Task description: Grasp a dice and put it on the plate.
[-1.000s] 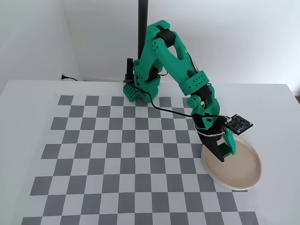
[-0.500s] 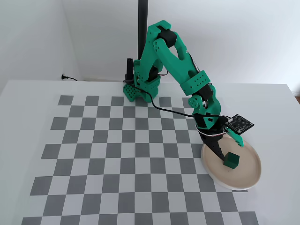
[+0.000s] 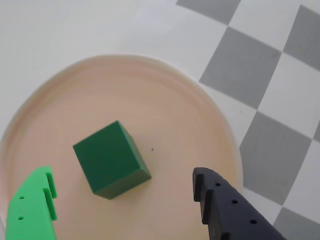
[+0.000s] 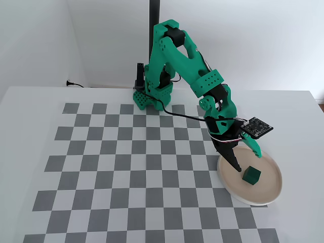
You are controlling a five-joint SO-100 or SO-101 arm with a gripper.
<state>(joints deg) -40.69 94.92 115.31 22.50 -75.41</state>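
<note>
The dark green dice (image 3: 111, 159) rests on the beige-pink inside of the plate (image 3: 150, 95), touching neither finger. My gripper (image 3: 122, 175) is open and hangs just above it, with the green finger (image 3: 35, 210) to its left and the black finger (image 3: 220, 210) to its right in the wrist view. In the fixed view the dice (image 4: 250, 175) sits near the middle of the white-rimmed plate (image 4: 271, 185) at the right end of the board. The gripper (image 4: 248, 162) is spread over the plate's far-left part, raised clear of the cube.
A grey and white checkerboard mat (image 4: 142, 162) covers the white table. The plate overlaps the mat's right edge. The arm's base (image 4: 149, 96) and a black pole (image 4: 154, 25) stand at the back centre. A wall plug (image 4: 71, 83) sits at the back left.
One second ago the gripper was shut low over the plate. It has since opened, left the dice lying on the plate, and risen slightly.
</note>
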